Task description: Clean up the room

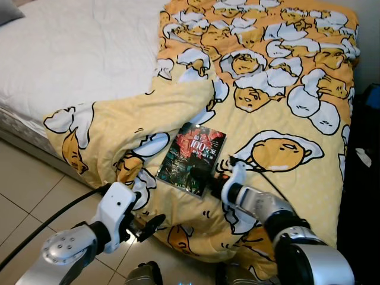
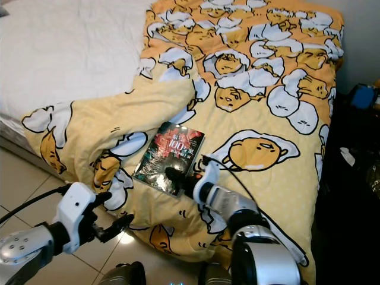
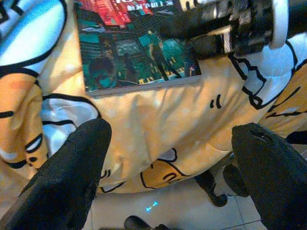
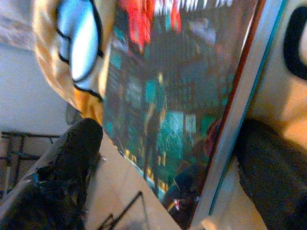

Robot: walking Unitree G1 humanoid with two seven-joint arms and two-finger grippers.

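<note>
Two grippers, right gripper jaws spread around book, left gripper jaws agape, empty.

Bed runs across the far side of the view; floor in front of it at the robot's left. Quilt spread over the bed's right part, its near edge hanging over toward the floor. Book lies flat on the quilt near that edge, roughly centre. Right claw at the book's near corner, fingers either side of the edge, spread. Left claw higher and to the left, over the floor just before the hanging quilt, fingers apart, off the book.
</note>
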